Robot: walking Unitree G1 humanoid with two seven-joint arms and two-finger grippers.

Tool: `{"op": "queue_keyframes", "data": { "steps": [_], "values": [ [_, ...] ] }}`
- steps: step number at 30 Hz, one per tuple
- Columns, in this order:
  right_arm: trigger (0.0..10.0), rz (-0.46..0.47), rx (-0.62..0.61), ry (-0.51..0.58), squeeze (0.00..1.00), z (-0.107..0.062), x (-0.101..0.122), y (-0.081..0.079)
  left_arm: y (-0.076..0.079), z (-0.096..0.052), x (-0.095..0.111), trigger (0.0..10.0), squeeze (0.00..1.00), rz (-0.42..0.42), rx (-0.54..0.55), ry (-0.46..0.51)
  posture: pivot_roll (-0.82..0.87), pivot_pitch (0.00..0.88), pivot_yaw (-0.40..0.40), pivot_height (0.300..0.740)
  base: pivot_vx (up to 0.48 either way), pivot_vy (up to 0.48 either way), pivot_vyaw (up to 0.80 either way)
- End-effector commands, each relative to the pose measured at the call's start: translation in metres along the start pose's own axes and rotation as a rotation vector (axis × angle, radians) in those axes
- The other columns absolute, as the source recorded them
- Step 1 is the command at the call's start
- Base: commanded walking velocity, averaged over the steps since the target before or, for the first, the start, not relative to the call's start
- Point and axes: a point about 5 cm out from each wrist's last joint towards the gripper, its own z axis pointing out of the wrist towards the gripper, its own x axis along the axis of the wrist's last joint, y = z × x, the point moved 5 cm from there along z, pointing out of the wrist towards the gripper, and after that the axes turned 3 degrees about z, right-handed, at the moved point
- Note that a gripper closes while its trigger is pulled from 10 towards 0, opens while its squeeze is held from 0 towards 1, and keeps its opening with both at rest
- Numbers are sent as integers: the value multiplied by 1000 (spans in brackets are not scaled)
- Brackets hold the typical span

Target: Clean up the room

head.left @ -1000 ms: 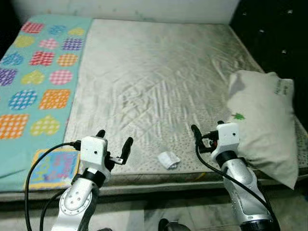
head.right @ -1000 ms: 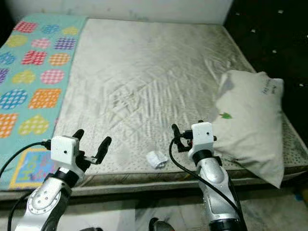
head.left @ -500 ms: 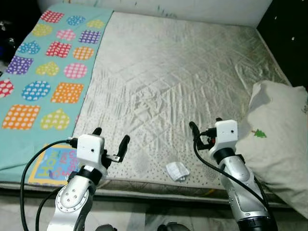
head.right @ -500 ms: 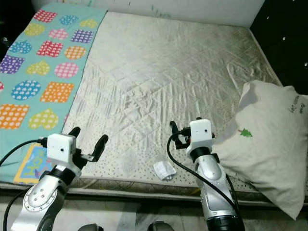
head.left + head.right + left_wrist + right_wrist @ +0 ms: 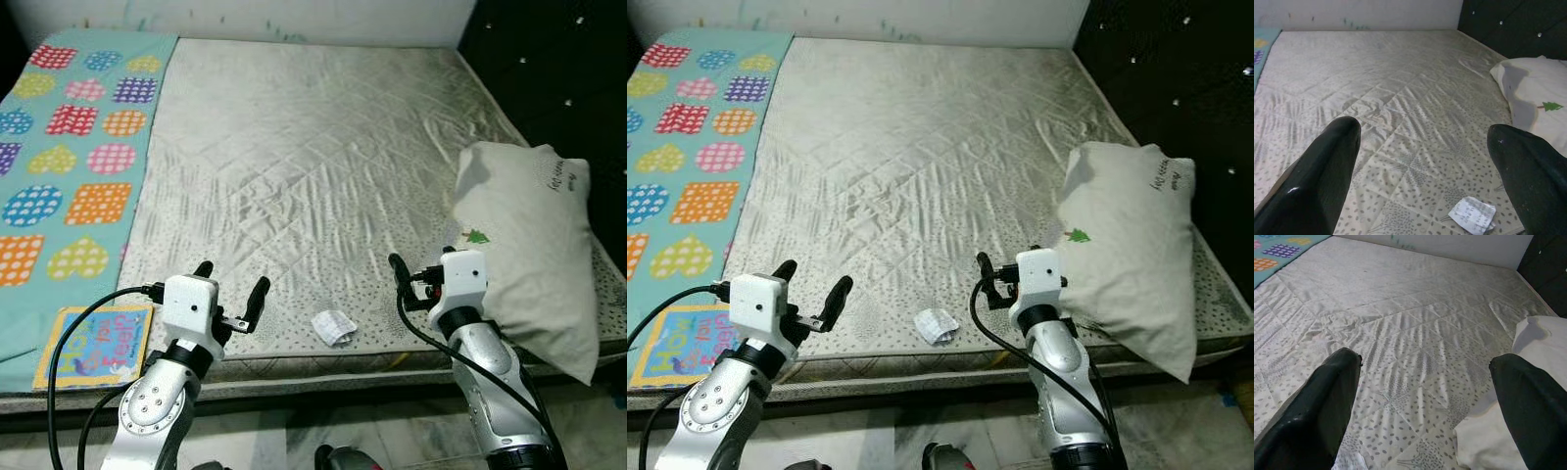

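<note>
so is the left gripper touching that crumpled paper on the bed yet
Apart. In the left eye view the left gripper sits open beside the crumpled paper, with bare mattress plainly between them.

Both arms reach forward, left hand (image 5: 231, 296) and right hand (image 5: 423, 270) spread wide, holding nothing.

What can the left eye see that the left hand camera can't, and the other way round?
The left eye view alone has most of the colourful blanket, the book on the bed's near corner, and both grippers, left and right, held above the bed's near edge. The left wrist view alone gives a close look along the left gripper's open black fingers, with the writing on the paper visible but too small to read. Both share the mattress, the paper near its front edge, and the pillow with its little green tree.
</note>
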Motion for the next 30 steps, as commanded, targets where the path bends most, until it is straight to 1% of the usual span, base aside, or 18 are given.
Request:
{"op": "queue_keyframes", "data": {
  "steps": [1, 3, 5, 6, 11, 18, 21, 22, 30],
  "values": [
    [10000, -6, -2, 5, 0, 0, 1, 3, -3, -2, -3, 10000, 0, 4, 31, -13, 35, 183, -73, 740, 0, 0, 0],
    [10000, 3, -5, 7, 0, 0, 2, 4, -12, -3, -3, 10000, 0, -7, 80, -14, 37, 185, -73, 740, 0, 0, 0],
    [10000, 14, -1, 6, 0, 0, 1, 3, -14, -3, -3, 10000, 0, -12, 91, -16, 37, 185, -73, 740, 0, 0, 0],
    [10000, 13, 0, 7, 0, 0, 2, 3, -17, -3, -3, 10000, 0, -20, 109, -18, 37, 191, -72, 740, 0, 0, 0],
    [10000, 9, 6, 7, 0, -2, 2, 1, -18, -5, -3, 10000, 0, -24, 109, -19, 39, 200, -70, 740, 0, 0, 0],
    [10000, 15, 11, 6, 0, -3, 1, 1, -17, -6, -3, 10000, 0, -24, 115, -24, 40, 209, -66, 695, 0, 0, 0],
    [10000, 17, 12, 5, 0, -3, 1, 1, -18, -6, -3, 10000, 0, -27, 119, -25, 40, 215, -67, 685, 0, 0, 0],
    [10000, 19, 14, 4, 0, -4, 1, 1, -19, -7, -3, 10000, 0, -32, 123, -28, 40, 217, -67, 675, 0, 0, 0],
    [10000, 25, 22, -1, 0, -4, 1, 1, -19, -7, -3, 10000, 0, -42, 132, -30, 38, 222, -71, 635, 0, 0, 0]
  ]
}}
